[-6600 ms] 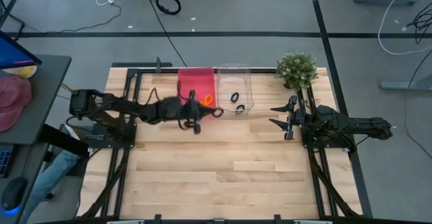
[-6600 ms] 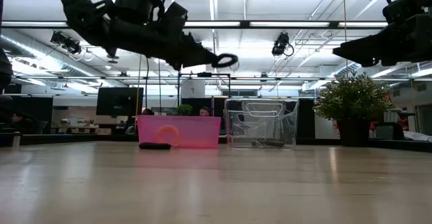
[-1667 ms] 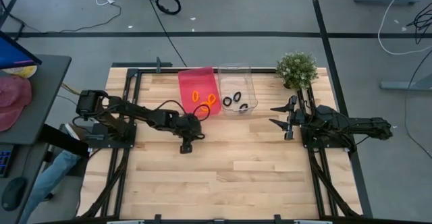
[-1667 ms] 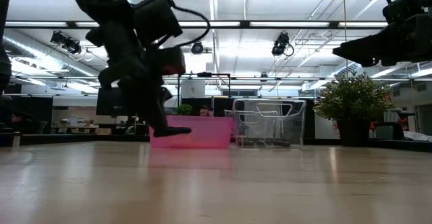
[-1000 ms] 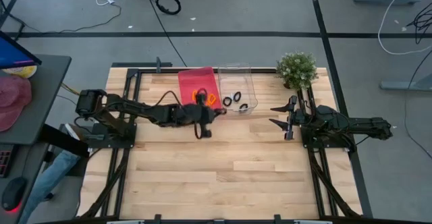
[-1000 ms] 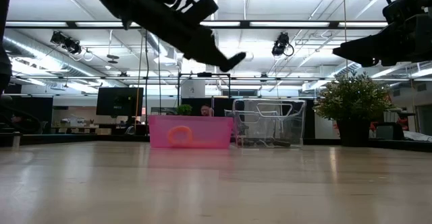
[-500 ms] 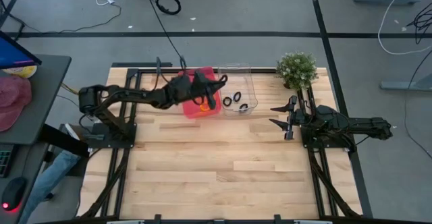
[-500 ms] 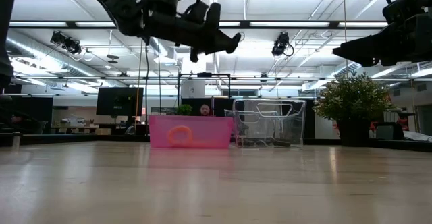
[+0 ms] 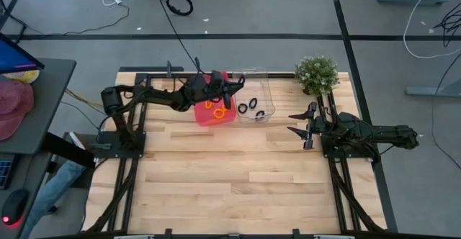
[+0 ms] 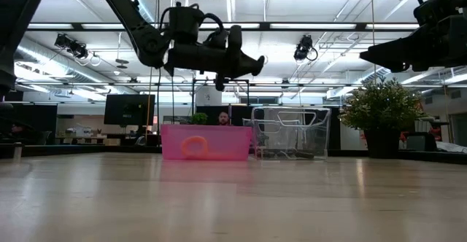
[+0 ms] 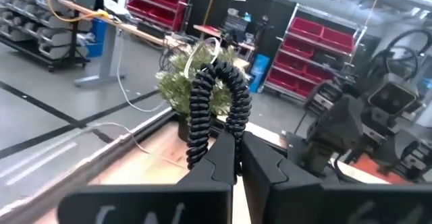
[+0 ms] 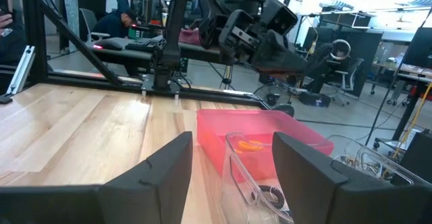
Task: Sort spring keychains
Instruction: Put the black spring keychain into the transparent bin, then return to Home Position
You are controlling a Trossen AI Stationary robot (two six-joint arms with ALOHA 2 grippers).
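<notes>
**Left arm holds a black keychain over the bins**

High view: the left gripper (image 9: 229, 95) hangs above the pink bin (image 9: 202, 114), at its edge next to the clear bin (image 9: 261, 89), both bins set side by side at the far edge of the wooden table (image 9: 238, 181). The left wrist view shows its two fingers pressed together on a black spring keychain (image 11: 217, 109), whose coiled loop stands up from the fingertips. The low view puts this gripper well above the bin rims, not touching either one.

Orange spring keychains (image 9: 215, 108) lie inside the pink bin (their exact count is hard to read under the arm). Three black spring keychains (image 9: 253, 109) lie in the clear bin.

The right gripper (image 9: 300, 125) waits at the right side of the table, near the potted plant (image 9: 317, 73), its fingers apart and holding nothing. The right wrist view looks between those fingers toward both bins.
</notes>
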